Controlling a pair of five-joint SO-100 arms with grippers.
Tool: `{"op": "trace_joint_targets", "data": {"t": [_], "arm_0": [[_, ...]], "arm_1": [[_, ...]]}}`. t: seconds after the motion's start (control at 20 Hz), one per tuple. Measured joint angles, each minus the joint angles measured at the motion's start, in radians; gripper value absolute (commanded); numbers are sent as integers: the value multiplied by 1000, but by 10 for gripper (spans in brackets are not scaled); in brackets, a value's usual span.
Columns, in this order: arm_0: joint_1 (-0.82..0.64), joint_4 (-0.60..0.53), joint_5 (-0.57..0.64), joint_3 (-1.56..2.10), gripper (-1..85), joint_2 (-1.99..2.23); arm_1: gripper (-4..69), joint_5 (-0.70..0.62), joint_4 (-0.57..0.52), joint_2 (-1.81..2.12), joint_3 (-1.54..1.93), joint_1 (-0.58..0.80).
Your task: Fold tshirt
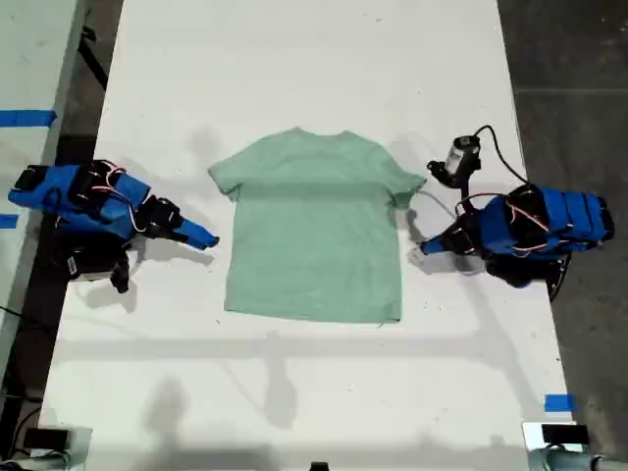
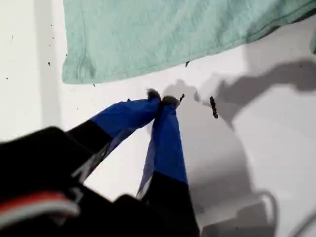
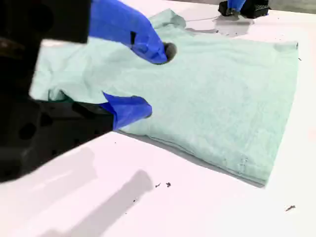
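Note:
The pale mint-green tshirt lies flat on the white table, collar away from the camera and sleeves spread. My first gripper is on the exterior view's right, just off the shirt's side edge below the sleeve. It is shut, its blue fingertips meeting on bare table short of the tshirt. My second gripper is on the exterior view's left, pointing at the opposite side edge. It is open and holds nothing, its blue fingers spread just before the tshirt.
A small black-and-silver device with a cable is mounted on my first arm near the sleeve on the exterior view's right. Blue tape marks the table's near corner on that side. Dark floor borders both long table edges.

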Motion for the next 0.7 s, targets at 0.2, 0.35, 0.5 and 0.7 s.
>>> {"op": "trace_joint_targets", "data": {"t": [0.2, 0.35, 0.5, 0.7], "arm_0": [[-141, -5, -101, -25, 1, 0], [-181, -29, -110, -25, 1, 2], [-183, -91, -110, -26, 1, -23], [-187, -144, -110, -161, 1, -247]], "arm_1": [[-7, 364, -17, 0, 0, 0], [-7, 819, -11, 0, 0, 0], [-7, 851, -25, 0, 0, 0], [-7, 808, -28, 0, -72, 2]]}}
